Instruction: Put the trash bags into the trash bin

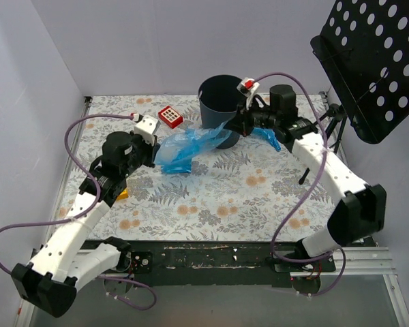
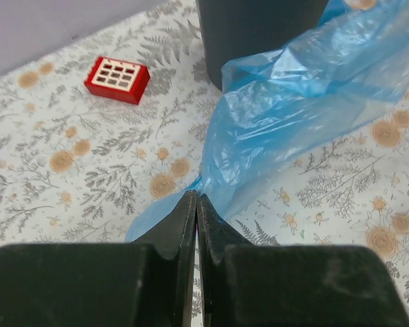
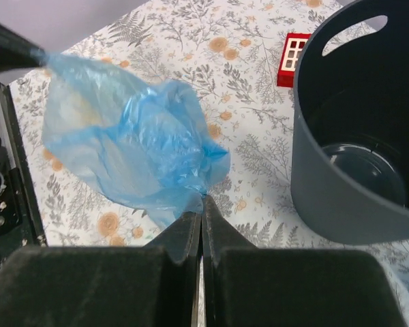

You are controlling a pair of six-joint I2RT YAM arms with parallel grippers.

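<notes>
A spread blue trash bag hangs stretched between my two grippers, left of the dark trash bin. My left gripper is shut on the bag's left end; in the left wrist view the gripper pinches the film in front of the bin. My right gripper is shut on the bag's right end beside the bin's wall; in the right wrist view the gripper grips the bag, with the open bin to the right. A second small blue bag piece lies under the right arm.
A red-and-white tile lies left of the bin, also in the left wrist view and the right wrist view. A yellow block sits beside the left arm. A black perforated music stand stands at the back right.
</notes>
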